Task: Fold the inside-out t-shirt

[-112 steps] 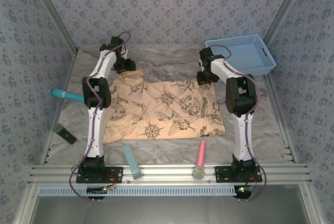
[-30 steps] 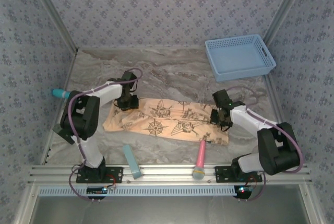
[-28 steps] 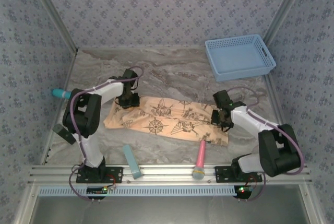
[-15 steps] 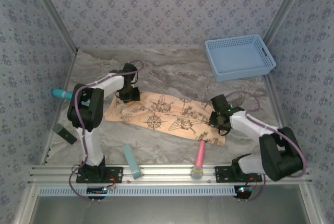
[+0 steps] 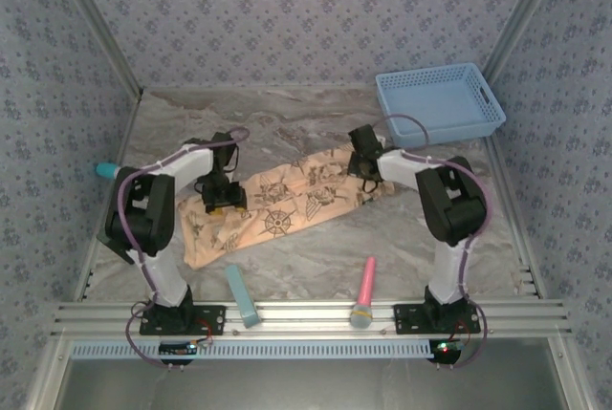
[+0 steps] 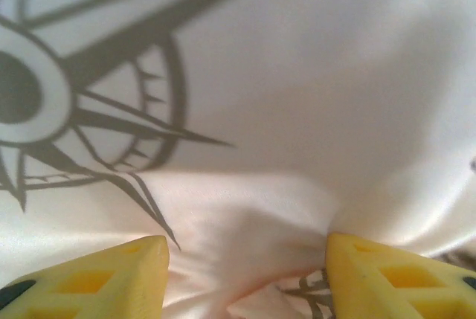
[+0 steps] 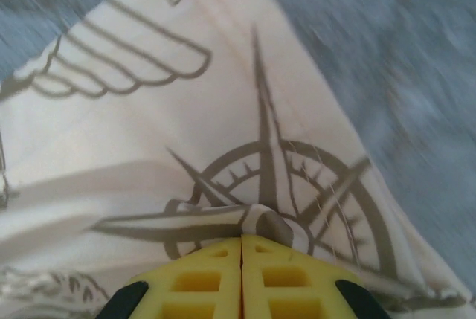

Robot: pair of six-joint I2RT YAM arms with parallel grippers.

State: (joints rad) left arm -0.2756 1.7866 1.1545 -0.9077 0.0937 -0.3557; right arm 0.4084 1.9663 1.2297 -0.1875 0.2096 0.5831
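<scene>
The inside-out t-shirt (image 5: 287,209) lies mid-table as a narrow band, already folded lengthwise by the look of it. Its long axis runs on a diagonal from the near-left corner area up to the far right, with bare table (image 5: 316,271) on its near side. The left hand (image 5: 221,204) sits over the near-left half of the band. In the left wrist view its yellow fingers (image 6: 89,282) stand well apart, with a soft pucker of cloth bulging between them but not clamped, so this hand is open and holds nothing. The right hand (image 5: 364,167) is at the far-right end of the band, touching it. In the right wrist view its fingers are closed tight together with a small tuck of printed cloth caught at the tips, so it grips the shirt's end. The key relation is that the held end is the far-right tip and the rest of the cloth stretches away from that hand toward the near left. The likely next move is to carry this end along the long axis over the near-left half. The left hand is nearer the free end and could pin or re-grip there. The risk is the band skewing off its axis.
</scene>
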